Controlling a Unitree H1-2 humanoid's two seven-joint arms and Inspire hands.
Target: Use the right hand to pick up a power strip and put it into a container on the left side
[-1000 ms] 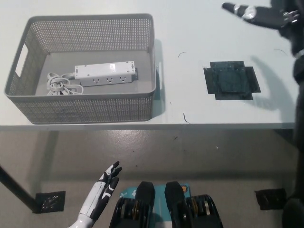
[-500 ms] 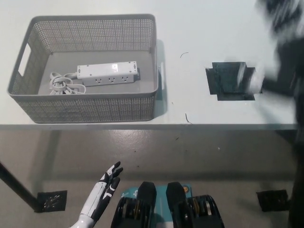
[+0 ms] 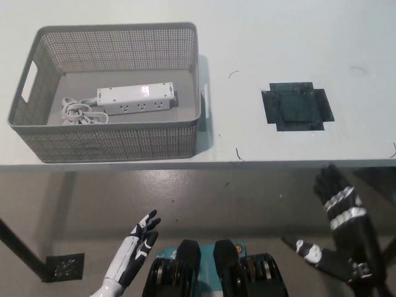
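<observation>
Nearest, below the table's front edge, both hands hang over the floor with nothing in them. The white left hand (image 3: 139, 238) rests at the lower left, fingers extended and slightly apart. The black right hand (image 3: 337, 232) is at the lower right, fingers spread wide and holding nothing.

Beyond them the table (image 3: 278, 49) carries everything else. Taking the grey mesh container (image 3: 111, 143) as the landmark: it stands on the table's left part, close to the front edge. The power strip (image 3: 136, 99) lies flat on the container's floor, its long axis running left to right, parallel to the container's long walls. Its coiled white cord (image 3: 77, 111) is bunched at the strip's left end, also inside the container. Well to the right of the container, a patch of dark tape (image 3: 297, 106) sits on the bare tabletop, with nothing on it.

The strip lies up and far to the left of the right hand, on the far side of the container's near wall; the left hand is the nearer one to it. With the strip already in the container, the task looks complete, and I judge that no further reach is needed.
</observation>
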